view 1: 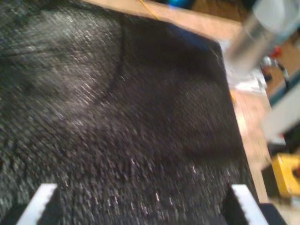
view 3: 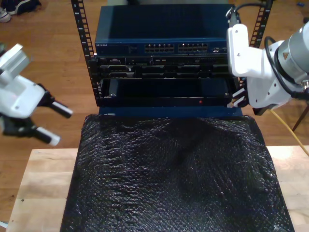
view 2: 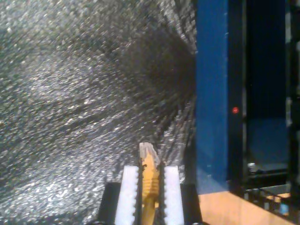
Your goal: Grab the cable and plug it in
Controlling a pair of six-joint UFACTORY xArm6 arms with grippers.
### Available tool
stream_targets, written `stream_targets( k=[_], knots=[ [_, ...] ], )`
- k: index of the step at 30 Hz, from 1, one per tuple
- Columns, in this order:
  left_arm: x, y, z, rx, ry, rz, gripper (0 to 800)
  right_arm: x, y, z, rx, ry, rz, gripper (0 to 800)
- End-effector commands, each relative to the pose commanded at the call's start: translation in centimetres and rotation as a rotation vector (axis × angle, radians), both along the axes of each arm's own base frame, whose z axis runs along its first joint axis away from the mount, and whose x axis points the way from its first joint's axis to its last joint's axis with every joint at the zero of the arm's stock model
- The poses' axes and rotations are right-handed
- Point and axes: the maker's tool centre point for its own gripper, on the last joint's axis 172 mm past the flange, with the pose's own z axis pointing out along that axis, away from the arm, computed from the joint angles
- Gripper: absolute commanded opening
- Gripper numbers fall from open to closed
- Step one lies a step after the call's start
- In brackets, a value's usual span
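one cable (view 2: 149,176), clamped in my second pincer (view 2: 150,185)

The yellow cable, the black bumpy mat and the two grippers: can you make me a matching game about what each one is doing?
Things:
1. thin yellow network cable
2. black bumpy mat
3. my first gripper
4. blue network switch

States:
A. open, over the mat
B. on top of the black rack
C. pinched in my second gripper
D. spread over the wooden table

Pairs: 1-C, 2-D, 3-A, 4-B
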Motion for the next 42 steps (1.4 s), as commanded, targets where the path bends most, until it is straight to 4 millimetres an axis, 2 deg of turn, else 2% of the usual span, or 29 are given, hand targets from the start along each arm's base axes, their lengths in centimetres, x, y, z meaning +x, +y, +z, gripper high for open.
stream_targets(
  k=[9, 15, 19, 23, 31, 42],
  knots=[
    [-6.6, 7.6, -3.3, 0.038, -0.046, -0.07, 800, -0.2, 0.0, -0.7, -0.006, 0.021, 0.003, 0],
    [-11.8, 9.8, -5.7, 0.029, -0.045, -0.107, 800, -0.1, -0.7, -1.8, -0.027, 0.048, -0.018, 0],
    [-14.9, 10.3, -6.7, 0.026, -0.04, -0.118, 800, -0.1, -0.8, -2.1, -0.036, 0.054, -0.02, 0],
    [-18.5, 9.8, -8.5, 0.005, -0.029, -0.134, 800, -0.2, -0.9, -2.5, -0.036, 0.063, -0.024, 0],
    [-24.0, 8.7, -11.7, 0.032, -0.03, -0.193, 800, -1.1, -1.0, -4.1, -0.041, 0.093, -0.022, 0],
    [-28.5, 8.6, -14.9, 0.027, -0.071, -0.203, 800, -1.1, -1.7, -4.4, -0.043, 0.1, -0.037, 0]
  ],
)
